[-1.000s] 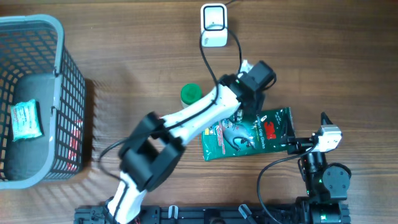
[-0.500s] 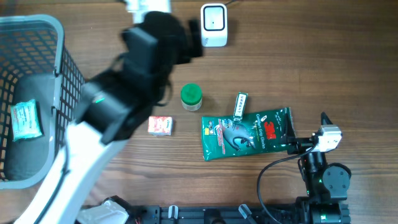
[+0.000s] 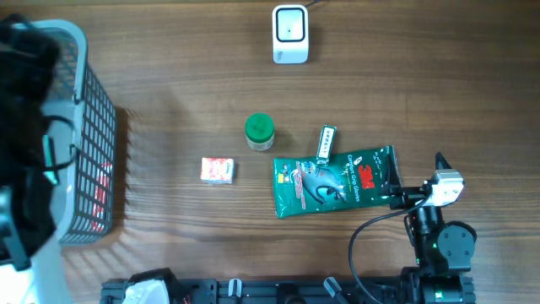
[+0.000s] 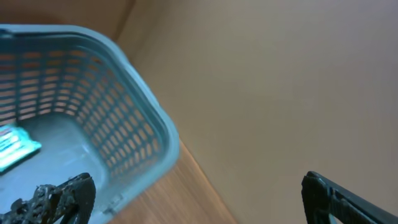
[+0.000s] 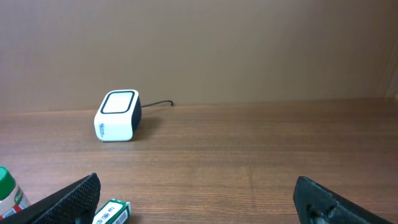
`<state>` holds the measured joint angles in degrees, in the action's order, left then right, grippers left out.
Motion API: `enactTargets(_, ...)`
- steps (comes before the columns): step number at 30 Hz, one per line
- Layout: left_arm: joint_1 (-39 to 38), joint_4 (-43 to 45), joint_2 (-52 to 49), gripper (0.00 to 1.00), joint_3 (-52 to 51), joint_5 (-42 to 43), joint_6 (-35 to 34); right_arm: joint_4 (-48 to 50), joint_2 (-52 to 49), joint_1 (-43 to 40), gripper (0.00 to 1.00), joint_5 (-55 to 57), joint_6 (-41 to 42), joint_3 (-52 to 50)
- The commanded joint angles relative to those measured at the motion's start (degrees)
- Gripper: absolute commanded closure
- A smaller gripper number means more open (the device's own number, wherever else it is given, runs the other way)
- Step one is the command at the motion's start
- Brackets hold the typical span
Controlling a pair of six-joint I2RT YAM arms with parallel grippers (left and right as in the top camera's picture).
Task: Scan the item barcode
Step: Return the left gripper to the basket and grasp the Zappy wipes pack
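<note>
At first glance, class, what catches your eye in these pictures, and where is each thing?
The green packet lies flat right of centre in the overhead view. A grey mesh basket fills the left edge, partly hidden by a blurred dark arm, and a white scanner stands alone at the far edge.

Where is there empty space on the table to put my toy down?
Bare wooden table lies between the grey plastic basket and the white box scanner, and right of the scanner. It is crowded around the green-capped jar and green foil pouch.

Soft even light, faint shadows, blurred left arm (image 3: 24,110)
</note>
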<state>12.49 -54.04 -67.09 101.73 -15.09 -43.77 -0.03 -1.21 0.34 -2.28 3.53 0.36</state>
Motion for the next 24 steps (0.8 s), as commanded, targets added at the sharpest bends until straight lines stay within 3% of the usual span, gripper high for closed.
enactTargets(1, 11.32, 0.2, -1.01, 0.0, 0.13, 17.29, -3.21, 0.2, 0.28, 0.24, 0.0, 0.79, -0.5, -0.04)
enactTargets(5, 20.31, 0.13, -2.93, 0.0, 0.13, 29.44, -3.21, 0.2, 0.28, 0.24, 0.0, 0.79, -0.52, -0.04)
enactTargets(7, 21.7, -0.04, -3.63, 0.0, 0.13, 31.67, -3.21, 0.2, 0.28, 0.24, 0.0, 0.79, -0.5, -0.04)
enactTargets(24, 22.71, 0.76, -4.15, 0.0, 0.2, 28.48, -7.58, 0.2, 0.28, 0.24, 0.0, 0.79, -0.5, -0.04)
